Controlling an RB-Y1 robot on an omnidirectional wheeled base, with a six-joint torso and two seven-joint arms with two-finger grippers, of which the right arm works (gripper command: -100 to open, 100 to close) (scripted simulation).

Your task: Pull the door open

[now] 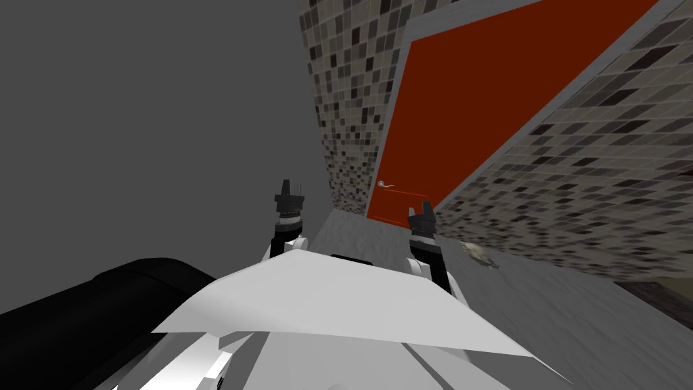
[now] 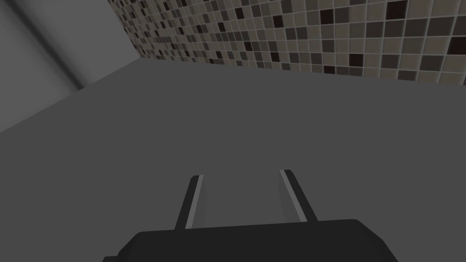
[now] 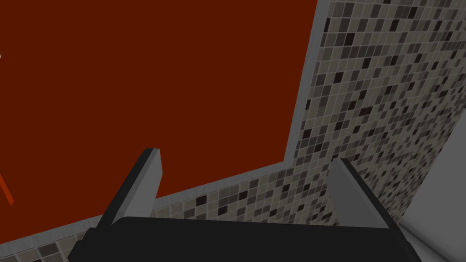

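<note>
The right end effector (image 1: 419, 208) (image 3: 245, 157) hung low in front of the robot, with its two fingers spread wide and nothing between them. The left end effector (image 1: 291, 184) (image 2: 241, 174) was off to its left, its fingers likewise spread and empty. On the grey floor (image 1: 555, 305), just to the right of the right end effector, lay a small brownish lump (image 1: 478, 252), too blurred to name. Ahead of the right end effector, well apart from its fingertips, stood the red door (image 1: 487, 101) (image 3: 159, 82), which filled its grey frame (image 1: 582, 81) (image 3: 300, 104). The door's small silver handle (image 1: 386, 184) sat near the door's edge, beyond the right end effector and to its left. It lay roughly between the lines of the two end effectors, and neither touched it. A tiled wall (image 1: 595, 189) (image 3: 377, 113) of beige, grey and black squares ran along both sides of the frame, stretching away to the right of the right end effector.
</note>
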